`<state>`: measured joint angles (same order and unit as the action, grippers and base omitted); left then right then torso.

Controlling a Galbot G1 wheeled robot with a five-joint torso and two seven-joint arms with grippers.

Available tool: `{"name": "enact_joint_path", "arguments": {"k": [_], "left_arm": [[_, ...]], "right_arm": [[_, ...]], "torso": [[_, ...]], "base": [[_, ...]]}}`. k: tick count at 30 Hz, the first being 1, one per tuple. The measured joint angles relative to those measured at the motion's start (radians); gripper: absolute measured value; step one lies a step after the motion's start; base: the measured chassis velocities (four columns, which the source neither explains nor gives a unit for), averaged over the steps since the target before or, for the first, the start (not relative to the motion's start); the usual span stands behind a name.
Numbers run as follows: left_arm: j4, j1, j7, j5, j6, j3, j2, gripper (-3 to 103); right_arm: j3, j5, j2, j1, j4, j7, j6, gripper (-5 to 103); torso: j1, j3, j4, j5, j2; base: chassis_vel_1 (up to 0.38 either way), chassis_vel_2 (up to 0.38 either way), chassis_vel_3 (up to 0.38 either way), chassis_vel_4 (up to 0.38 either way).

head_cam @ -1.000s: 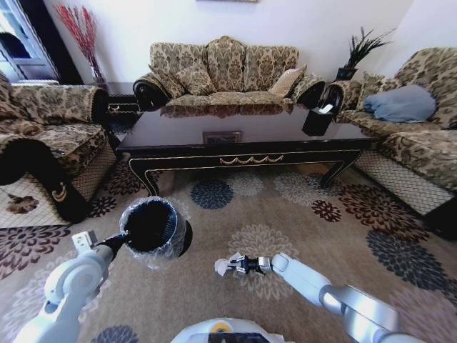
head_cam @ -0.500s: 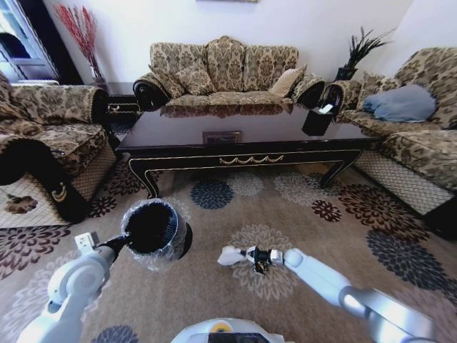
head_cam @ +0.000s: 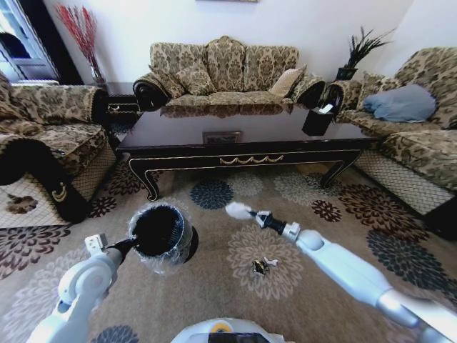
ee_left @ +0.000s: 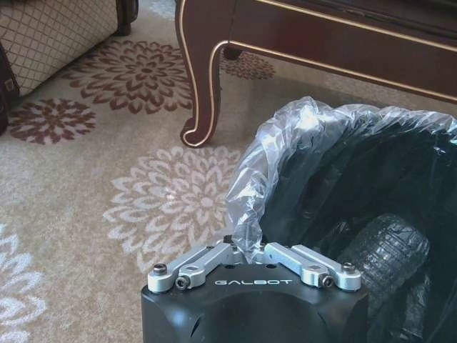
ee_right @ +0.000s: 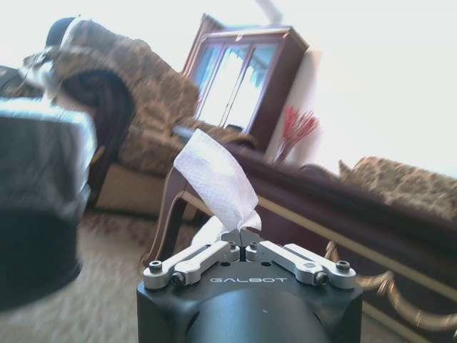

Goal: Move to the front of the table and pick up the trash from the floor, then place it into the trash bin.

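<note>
The right gripper [head_cam: 246,212] pinches a white paper scrap [head_cam: 236,209] above the carpet, the trash bin [head_cam: 160,231] (rim clamped by the left gripper [ee_left: 243,251]) to its left.

Open carpet [head_cam: 335,236] between table [head_cam: 243,139] and robot: passable. Obstacles:
1. Bin [head_cam: 161,232], held up at its rim by left gripper [ee_left: 246,246]; mouth open, unobstructed from above.
2. Right gripper [head_cam: 251,214], pinching a paper scrap [head_cam: 238,209], near the bin's right.
3. 2 small litter bits [head_cam: 261,265] on carpet.
4. Table leg [ee_left: 202,78] just behind bin.
</note>
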<state>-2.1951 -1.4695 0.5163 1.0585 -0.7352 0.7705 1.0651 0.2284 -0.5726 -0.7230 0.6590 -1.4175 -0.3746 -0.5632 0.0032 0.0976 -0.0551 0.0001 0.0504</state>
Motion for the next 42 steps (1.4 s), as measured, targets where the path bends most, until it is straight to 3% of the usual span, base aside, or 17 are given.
{"name": "enact_joint_path", "arguments": {"k": [5, 12, 19, 28, 34, 42], "left_arm": [[0.002, 0.002, 0.001, 0.002, 0.0, -0.012, -0.007, 2], [0.031, 0.021, 0.0, -0.012, 0.0, -0.049, -0.041, 2], [0.109, 0.09, 0.002, 0.041, 0.0, -0.118, -0.093, 2], [0.178, 0.163, 0.004, 0.056, 0.0, -0.179, -0.106, 2], [0.187, 0.161, 0.005, 0.064, 0.0, -0.156, -0.105, 2], [0.182, 0.163, 0.008, 0.069, 0.0, -0.145, -0.101, 2]], "right_arm": [[-0.008, -0.049, 0.03, -0.012, -0.126, 0.056, 0.041, 0], [0.095, -0.082, 0.019, -0.077, -0.215, 0.105, 0.074, 0], [0.322, -0.099, -0.059, -0.254, -0.171, 0.154, 0.068, 0], [0.559, -0.138, -0.177, -0.476, -0.077, 0.171, 0.047, 0], [0.656, -0.144, -0.255, -0.525, -0.05, 0.184, 0.042, 0], [0.72, -0.135, -0.292, -0.536, -0.057, 0.2, 0.04, 0]], "torso": [[0.0, 0.0, 0.0, -0.0001, 0.0], [0.0, 0.0, 0.0, -0.0003, 0.0], [0.0, 0.0, 0.0, -0.0004, 0.0], [0.0, 0.0, 0.0001, -0.0004, 0.0], [0.0, 0.0, 0.0001, -0.0002, 0.0], [0.0, 0.0, -0.0003, -0.0002, 0.0]], "base": [[0.0, 0.0, 0.0, 0.0], [0.0, 0.0, 0.0, 0.0], [0.0, 0.0, 0.0, 0.0], [0.0, 0.0, 0.0, 0.0], [0.0, 0.0, 0.0, 0.0], [0.0, 0.0, 0.0, 0.0]]}}
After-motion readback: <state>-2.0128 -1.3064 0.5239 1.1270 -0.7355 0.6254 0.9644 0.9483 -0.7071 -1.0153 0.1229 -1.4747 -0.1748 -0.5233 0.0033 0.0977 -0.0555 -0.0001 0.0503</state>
